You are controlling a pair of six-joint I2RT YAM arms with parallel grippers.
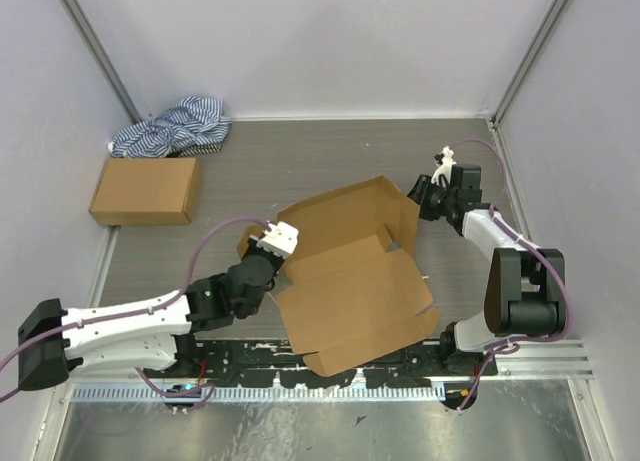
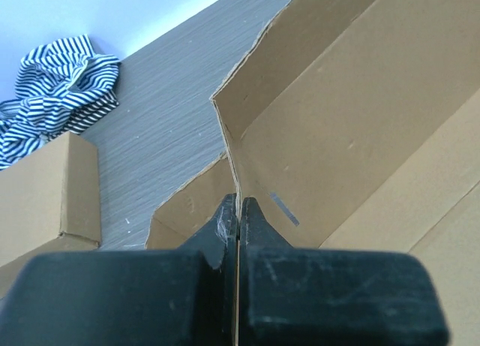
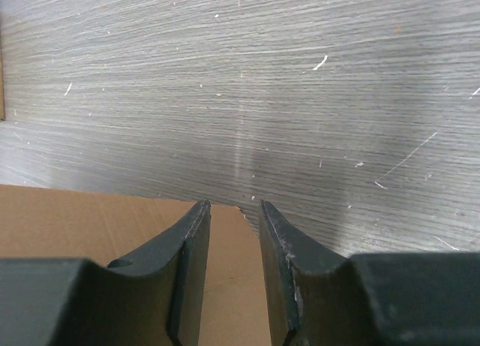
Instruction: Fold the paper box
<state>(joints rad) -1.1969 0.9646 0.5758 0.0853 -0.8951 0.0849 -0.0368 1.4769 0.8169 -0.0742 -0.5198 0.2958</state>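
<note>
The paper box [image 1: 350,291], plain brown cardboard, lies partly folded in the middle of the table with its back panel and side flaps raised. My left gripper [image 1: 283,253] is at its left side, shut on the thin upright edge of a side wall. In the left wrist view that edge rises straight out from between the closed fingertips of the left gripper [image 2: 238,203], with the box's inner panel [image 2: 345,121] to the right. My right gripper [image 1: 416,207] is at the box's far right flap. It is the right gripper [image 3: 234,207] that stands open, over a corner of the cardboard [image 3: 75,218].
A sealed oblong brown carton [image 1: 145,191] sits at the back left, with a blue-and-white striped cloth [image 1: 175,126] bunched behind it. Both also show in the left wrist view: the carton [image 2: 37,196] and the cloth [image 2: 56,91]. White walls close in the table.
</note>
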